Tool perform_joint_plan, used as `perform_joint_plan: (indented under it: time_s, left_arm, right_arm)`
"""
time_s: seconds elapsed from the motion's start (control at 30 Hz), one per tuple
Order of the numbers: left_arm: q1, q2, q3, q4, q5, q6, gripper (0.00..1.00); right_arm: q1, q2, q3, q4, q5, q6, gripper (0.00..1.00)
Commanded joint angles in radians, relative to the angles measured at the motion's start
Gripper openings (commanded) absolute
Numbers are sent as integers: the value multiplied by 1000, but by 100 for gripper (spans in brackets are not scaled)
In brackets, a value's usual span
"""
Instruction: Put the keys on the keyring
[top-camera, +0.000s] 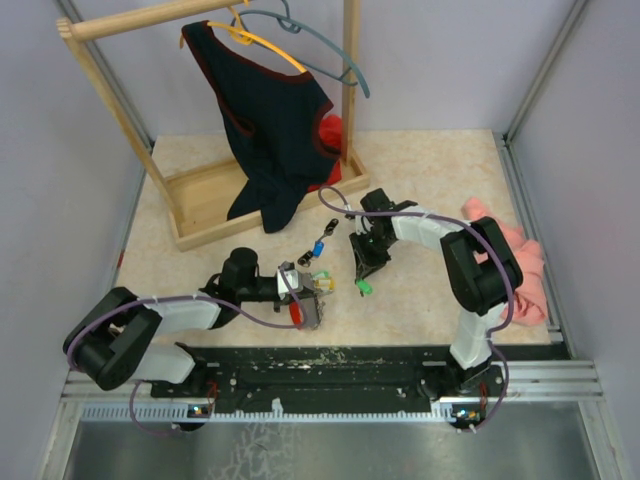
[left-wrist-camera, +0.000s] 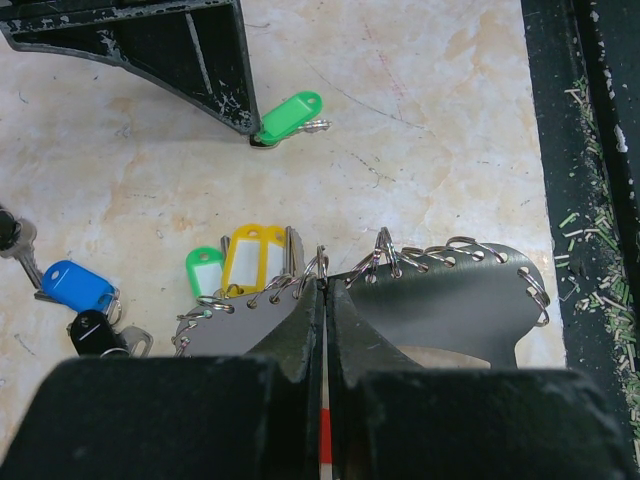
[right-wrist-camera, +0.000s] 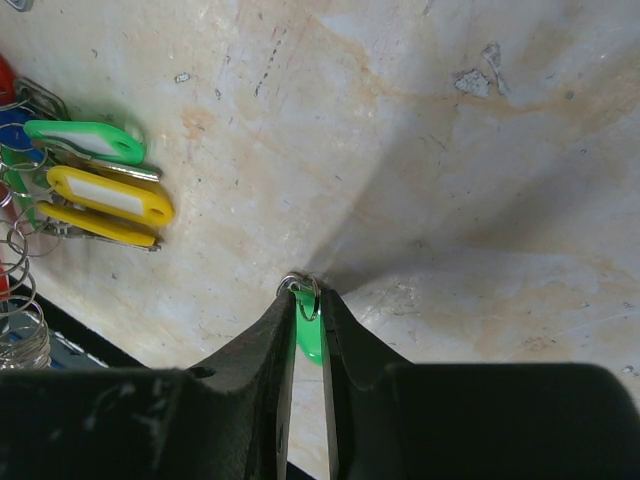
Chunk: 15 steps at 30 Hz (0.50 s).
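My left gripper (top-camera: 306, 298) (left-wrist-camera: 325, 284) is shut on the keyring (top-camera: 300, 314), whose grey metal plate (left-wrist-camera: 450, 300) is edged with small wire rings. A green key (left-wrist-camera: 203, 270) and a yellow key (left-wrist-camera: 246, 260) hang from those rings. My right gripper (top-camera: 362, 276) (right-wrist-camera: 306, 292) points down at the table, its tips closing on another green key (top-camera: 365, 288) (right-wrist-camera: 310, 335) and its small ring. That key (left-wrist-camera: 290, 115) is between the two fingers. A blue key (top-camera: 318, 248) (left-wrist-camera: 74, 283) and a black key (left-wrist-camera: 92, 328) lie loose nearby.
A wooden clothes rack (top-camera: 205, 205) stands at the back left, with a dark garment (top-camera: 270, 130) and hangers (top-camera: 290, 45) on it. Pink cloth (top-camera: 525, 265) lies at the right edge. The black base rail (top-camera: 330, 365) runs along the near edge.
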Motion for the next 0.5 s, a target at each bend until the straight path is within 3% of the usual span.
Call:
perform_joint_plan:
  time_s: [0.0, 0.23, 0.37, 0.47]
  left_arm:
    - [-3, 7, 23, 5, 11, -2, 1]
    - [-3, 7, 24, 2, 7, -2, 1]
    - [-3, 7, 24, 2, 3, -3, 1]
    - [-3, 6, 24, 2, 1, -3, 1]
  right_arm:
    - [-6, 12, 31, 22, -15, -12, 15]
    - [-6, 6, 15, 28, -18, -16, 9]
    - [-4, -20, 7, 28, -22, -22, 0]
    - [16, -63, -6, 42, -15, -41, 0]
